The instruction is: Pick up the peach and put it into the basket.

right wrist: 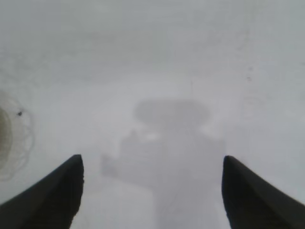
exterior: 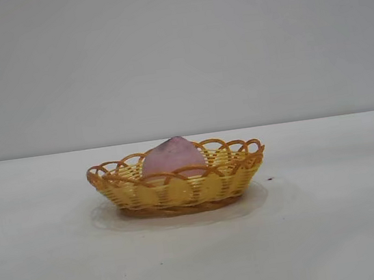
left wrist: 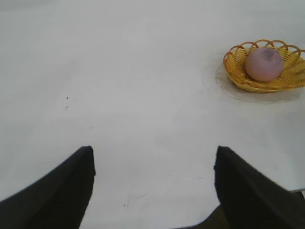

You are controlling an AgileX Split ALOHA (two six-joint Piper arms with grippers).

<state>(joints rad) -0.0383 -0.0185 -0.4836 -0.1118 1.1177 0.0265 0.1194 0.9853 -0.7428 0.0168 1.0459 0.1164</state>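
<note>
Sat inside the basket [exterior: 179, 186]: the peach [exterior: 172, 158], dull pink-mauve, rounded, with a darker, slightly pointed top rising above the rim. Peach rested about at the centre of the oval, touching the yellow weave beneath it. Basket stood flat on the white bench [exterior: 66, 266], well back from the near edge, about midway between the side edges, with a faint ring-shaped shadow around its base. Orange-brown looped rim ran all the way round; yellow woven wall showed below it.

Seen from the left wrist: the left gripper [left wrist: 153, 183] hovered over bare bench, well apart from the basket [left wrist: 238, 71] and the peach [left wrist: 264, 64]. Its two dark fingers [left wrist: 57, 195] stood wide apart, holding nothing, with only white surface between them.

Seen from the right wrist: the right gripper [right wrist: 152, 191] likewise hung over bare bench, fingers [right wrist: 252, 195] spread wide and empty. A soft grey shadow of the arm lay on the surface between them. A faint curved edge showed at the side of that view, too blurred to identify.

Neither arm visible in the exterior view.
</note>
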